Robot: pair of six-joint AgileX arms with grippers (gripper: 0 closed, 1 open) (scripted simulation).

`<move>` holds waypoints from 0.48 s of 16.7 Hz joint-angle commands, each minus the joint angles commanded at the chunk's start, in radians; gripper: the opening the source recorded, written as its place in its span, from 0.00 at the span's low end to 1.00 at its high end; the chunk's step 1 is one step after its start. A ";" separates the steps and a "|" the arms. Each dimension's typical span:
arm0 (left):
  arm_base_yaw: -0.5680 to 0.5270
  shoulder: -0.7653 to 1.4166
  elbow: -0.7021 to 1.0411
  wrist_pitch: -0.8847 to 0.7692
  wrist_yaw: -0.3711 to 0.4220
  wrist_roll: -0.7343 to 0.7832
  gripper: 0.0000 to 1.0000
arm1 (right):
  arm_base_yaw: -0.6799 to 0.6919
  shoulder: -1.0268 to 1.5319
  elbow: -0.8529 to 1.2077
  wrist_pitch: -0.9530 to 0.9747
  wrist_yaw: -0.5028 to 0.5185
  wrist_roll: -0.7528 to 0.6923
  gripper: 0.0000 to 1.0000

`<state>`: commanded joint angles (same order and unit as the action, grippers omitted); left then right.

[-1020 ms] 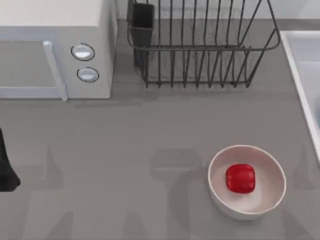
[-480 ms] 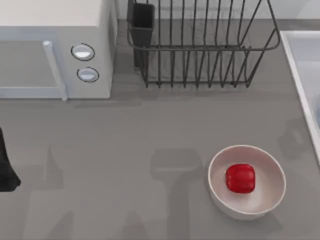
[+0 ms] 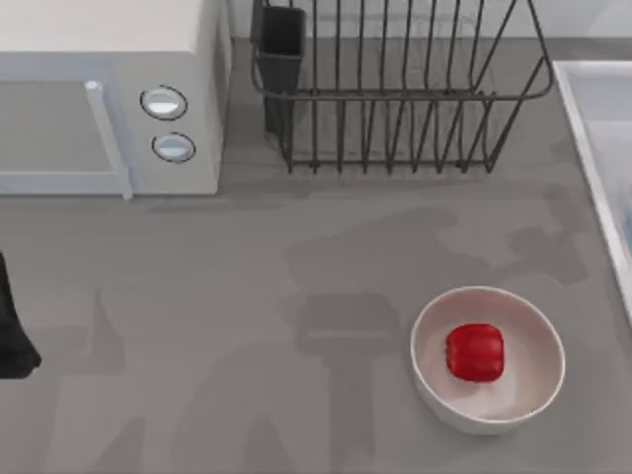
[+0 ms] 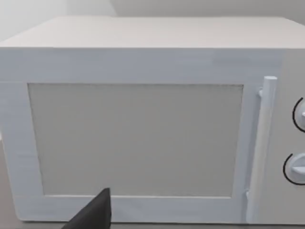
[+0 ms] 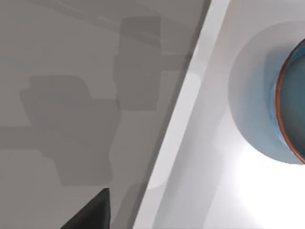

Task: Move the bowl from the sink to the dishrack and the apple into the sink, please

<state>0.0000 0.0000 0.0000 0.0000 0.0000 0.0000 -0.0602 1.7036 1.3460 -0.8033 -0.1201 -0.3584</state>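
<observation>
Top view first: the red apple (image 3: 475, 353) sits in a plain white bowl (image 3: 533, 395) on the near right of the grey tabletop (image 3: 247, 296), and it has not shifted over the last second. The wire dishrack (image 3: 395, 94), with its black utensil cup (image 3: 281, 39) at the far left corner, stands empty at the far side, next to the white microwave (image 3: 109, 99) on the left. The sink (image 3: 592, 128) runs along the right edge.

What has changed is the shadow on the tabletop. A second ago there were soft shadows near the white bowl; now a broad one spreads between the dishrack and the sink's rim, so I judge the right arm has been travelling toward the sink.

The right wrist view agrees: it looks down across the sink's white rim onto the teal bowl (image 5: 291, 105) with its orange-red edge, resting inside the basin. One dark fingertip of the right gripper (image 5: 93, 212) shows, but I cannot tell whether the fingers are apart or together.

The left arm (image 3: 12, 326) stays parked at the left edge, its camera facing the microwave door; its fingers' state I cannot tell either.

Neither move is done; picking the teal bowl looks to be the step in hand.
</observation>
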 joint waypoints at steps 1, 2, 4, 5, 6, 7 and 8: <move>0.000 0.000 0.000 0.000 0.000 0.000 1.00 | -0.018 0.097 0.086 -0.049 0.000 -0.010 1.00; 0.000 0.000 0.000 0.000 0.000 0.000 1.00 | -0.037 0.188 0.170 -0.096 0.002 -0.019 1.00; 0.000 0.000 0.000 0.000 0.000 0.000 1.00 | -0.079 0.351 0.332 -0.183 0.009 -0.031 1.00; 0.000 0.000 0.000 0.000 0.000 0.000 1.00 | -0.102 0.421 0.409 -0.222 0.015 -0.034 1.00; 0.000 0.000 0.000 0.000 0.000 0.000 1.00 | -0.125 0.487 0.484 -0.258 0.021 -0.035 1.00; 0.000 0.000 0.000 0.000 0.000 0.000 1.00 | -0.149 0.549 0.556 -0.291 0.028 -0.035 1.00; 0.000 0.000 0.000 0.000 0.000 0.000 1.00 | -0.173 0.607 0.625 -0.321 0.035 -0.034 1.00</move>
<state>0.0000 0.0000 0.0000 0.0000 0.0000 0.0000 -0.2335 2.3103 1.9707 -1.1247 -0.0848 -0.3924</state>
